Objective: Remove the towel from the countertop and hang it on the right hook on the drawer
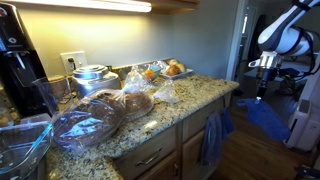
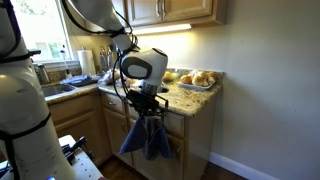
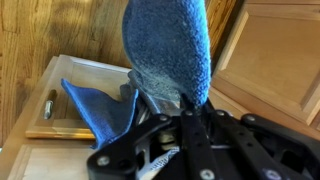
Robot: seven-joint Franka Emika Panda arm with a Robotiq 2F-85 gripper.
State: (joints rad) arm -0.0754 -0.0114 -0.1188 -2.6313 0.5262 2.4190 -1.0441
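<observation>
A robot arm's black claw (image 3: 187, 110) is clenched on a soft deep royal-blue cloth towel (image 3: 170, 50), seen close up in the wrist view. In an exterior view the claw hangs in front of the wooden cabinets, just below the rounded edge of the speckled beige-and-brown granite counter (image 2: 188, 98). The towel dangles beneath it, off the counter. A paler slate-blue towel (image 3: 98, 112) hangs against a light wood drawer front (image 3: 60, 85) just beside it. A tray of bread rolls (image 2: 195, 78) sits on the counter.
</observation>
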